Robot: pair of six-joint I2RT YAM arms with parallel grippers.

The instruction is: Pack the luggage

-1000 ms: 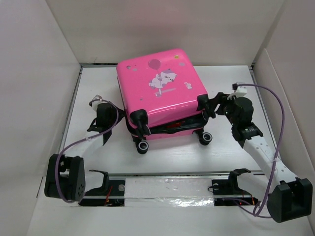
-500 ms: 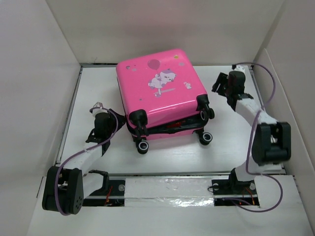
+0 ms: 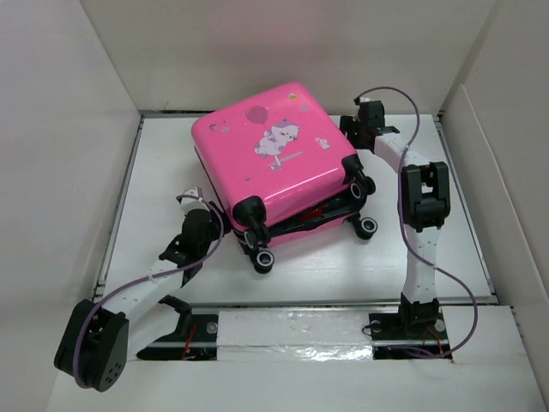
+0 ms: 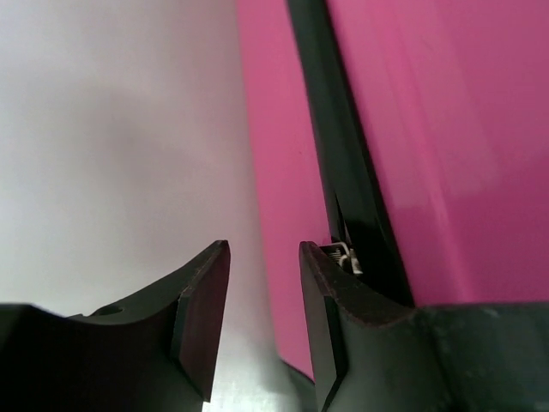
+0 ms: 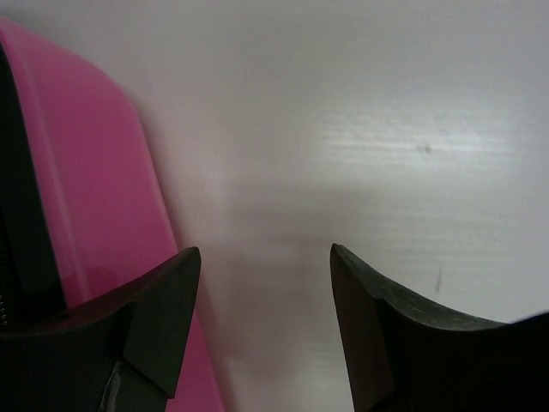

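Since a second ago the luggage (image 3: 274, 163) has swung counter-clockwise on the table (image 3: 171, 154), its wheeled end now facing about 5 o'clock. The right gripper (image 3: 353, 129) has left the 3 o'clock spot and stands beside the case's right side, near 2 o'clock. The left gripper (image 3: 210, 227) has come in close to the near-left corner at about 8 o'clock. The case lies flat at the table's middle, bright pink and glossy. A cartoon animal and balloon print (image 3: 279, 137) is on its upper shell, and black-and-white wheels (image 3: 263, 257) are at the near end. The two shells gape slightly there, with a sliver of red in the gap. In the left wrist view the fingers sit slightly apart on nothing, just beside the black seam (image 4: 339, 154). The right fingers are spread wide over bare table, beside the pink shell.
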